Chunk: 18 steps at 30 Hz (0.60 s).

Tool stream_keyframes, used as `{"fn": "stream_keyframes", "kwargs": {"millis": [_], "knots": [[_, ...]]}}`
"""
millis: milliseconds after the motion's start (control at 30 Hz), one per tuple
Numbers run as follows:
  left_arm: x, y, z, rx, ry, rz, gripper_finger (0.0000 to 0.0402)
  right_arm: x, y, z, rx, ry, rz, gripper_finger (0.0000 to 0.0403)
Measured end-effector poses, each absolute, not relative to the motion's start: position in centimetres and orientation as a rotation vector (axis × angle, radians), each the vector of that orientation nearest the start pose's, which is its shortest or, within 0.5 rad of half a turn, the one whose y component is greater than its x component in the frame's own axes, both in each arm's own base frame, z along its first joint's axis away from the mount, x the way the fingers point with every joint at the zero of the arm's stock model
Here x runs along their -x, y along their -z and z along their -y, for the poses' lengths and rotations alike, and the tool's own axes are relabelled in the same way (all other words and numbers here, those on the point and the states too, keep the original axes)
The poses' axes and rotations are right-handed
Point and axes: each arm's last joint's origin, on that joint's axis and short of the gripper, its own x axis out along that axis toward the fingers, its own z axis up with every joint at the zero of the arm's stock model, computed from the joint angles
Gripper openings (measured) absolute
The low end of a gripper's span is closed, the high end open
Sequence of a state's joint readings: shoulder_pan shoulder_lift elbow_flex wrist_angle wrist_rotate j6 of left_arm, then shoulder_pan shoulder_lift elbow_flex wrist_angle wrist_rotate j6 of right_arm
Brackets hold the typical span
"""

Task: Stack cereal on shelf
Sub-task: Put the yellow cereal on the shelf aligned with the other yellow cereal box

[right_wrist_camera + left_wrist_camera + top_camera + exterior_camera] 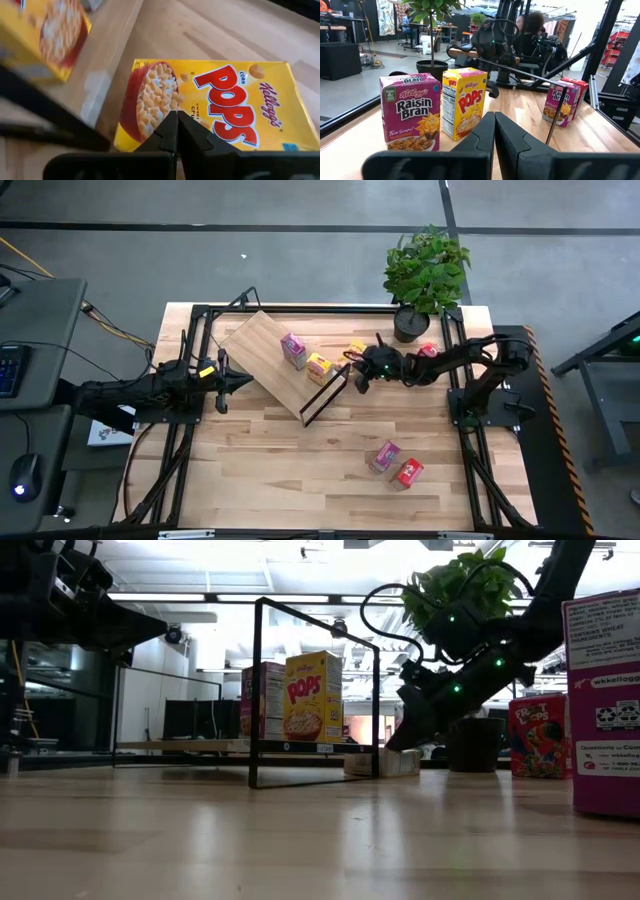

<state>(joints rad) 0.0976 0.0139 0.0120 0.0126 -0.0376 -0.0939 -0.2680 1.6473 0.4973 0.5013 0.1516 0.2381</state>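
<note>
The shelf (265, 352) is a light wood board lying aslant at the table's far left, with its black wire frame (325, 394) at the right end. A pink-purple box (293, 350) and a yellow box (319, 366) stand upright on it. A second yellow box (215, 105) lies flat on the table just right of the frame. My right gripper (353, 378) is shut, pointing down at this box's upper face. My left gripper (222, 382) is shut and empty, just left of the shelf. A red box (427, 351) stands by the plant. A pink-purple box (384, 456) and a red box (408, 473) stand at the near right. My right gripper's shut fingertips (176, 120) stand at the upper face of the flat yellow box (165, 100), near the end next to the shelf, slanting down from the table's right. I cannot tell whether they touch it. The box lies flat on the table.
A potted green plant (425, 275) stands at the far right, close behind my right arm. The black metal table frame (300, 309) runs along the table's edges. Bare tabletop (290, 470) lies near the front, left of the two loose boxes.
</note>
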Motion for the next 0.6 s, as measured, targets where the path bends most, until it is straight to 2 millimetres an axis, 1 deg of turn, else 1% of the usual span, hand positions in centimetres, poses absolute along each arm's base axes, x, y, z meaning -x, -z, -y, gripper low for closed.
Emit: {"fn": "stream_keyframes", "kwargs": {"millis": [100,200,467,533,600], "knots": [[-9.7,-16.8,-1.1,0.094,-0.134,0.018,0.0003,-25.3,-11.4,7.4,-0.215,0.464,-0.686,0.0001],[-9.7,-16.8,-1.1,0.094,-0.134,0.017,0.0003,-24.2,-12.4,7.1,-0.178,0.449,-0.763,0.0001],[-9.7,-16.8,-1.1,0.094,-0.135,0.017,0.0003,-20.0,-14.8,5.8,-0.049,0.344,-1.007,0.0],[-9.7,-16.8,-1.1,0.094,-0.134,0.018,0.0003,-19.2,-15.5,5.6,-0.058,0.346,-1.005,0.0],[-9.7,-16.8,-1.1,0.094,-0.135,0.017,0.0003,-19.0,-16.7,5.4,-0.096,0.339,-0.918,0.0]]}}
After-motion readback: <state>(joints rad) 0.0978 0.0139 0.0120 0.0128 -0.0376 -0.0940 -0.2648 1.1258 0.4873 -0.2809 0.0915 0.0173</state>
